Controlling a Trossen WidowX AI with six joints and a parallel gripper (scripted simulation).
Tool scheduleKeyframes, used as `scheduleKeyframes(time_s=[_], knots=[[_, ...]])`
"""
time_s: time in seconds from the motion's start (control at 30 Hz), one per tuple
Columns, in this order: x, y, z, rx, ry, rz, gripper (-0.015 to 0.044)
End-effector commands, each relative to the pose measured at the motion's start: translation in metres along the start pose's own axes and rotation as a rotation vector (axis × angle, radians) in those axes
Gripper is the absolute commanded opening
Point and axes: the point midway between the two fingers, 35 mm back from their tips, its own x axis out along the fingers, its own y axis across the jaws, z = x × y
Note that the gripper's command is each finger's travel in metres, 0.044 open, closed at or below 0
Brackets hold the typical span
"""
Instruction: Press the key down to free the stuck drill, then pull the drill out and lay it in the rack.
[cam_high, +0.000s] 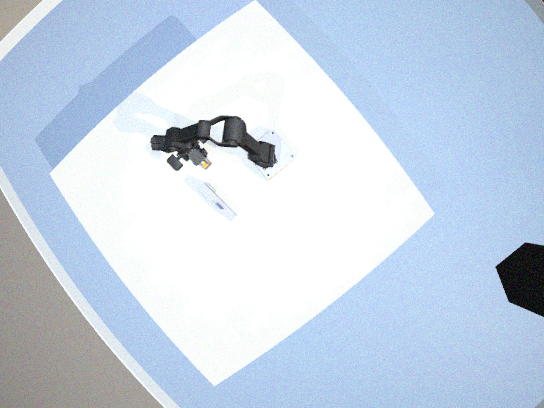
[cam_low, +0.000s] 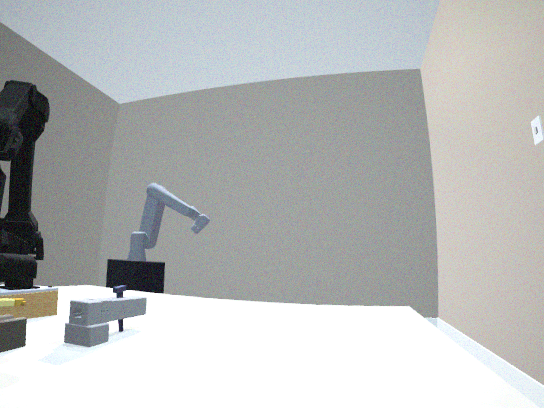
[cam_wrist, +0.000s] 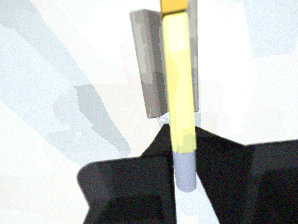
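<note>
The top view looked down from high above the jaws; the exterior sat low beside the tabletop, which both shared; the wrist peered closely past them.

arm cut by left edge, rack partly hidden

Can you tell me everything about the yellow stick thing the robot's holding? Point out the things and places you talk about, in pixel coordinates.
The drill (cam_high: 205, 164) (cam_low: 11, 302) (cam_wrist: 179, 80) is long, straight and thin. It has a smooth yellow body, an orange part at one end and a gray, rounded tip at the other. The black fingers pinch it near the gray end. It's over the rack (cam_low: 11, 334) (cam_wrist: 150, 65).
</note>
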Motion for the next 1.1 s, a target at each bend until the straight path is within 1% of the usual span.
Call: scheduleKeyframes(time_s=[0.0,0.67,1.07], knots=[[0.004,0.001,0.0,-0.004,0.0,0.004,0.0],[0.029,0.001,0.001,-0.004,0.0,0.004,0.0],[0.033,0.003,0.002,-0.004,0.0,0.004,0.0]])
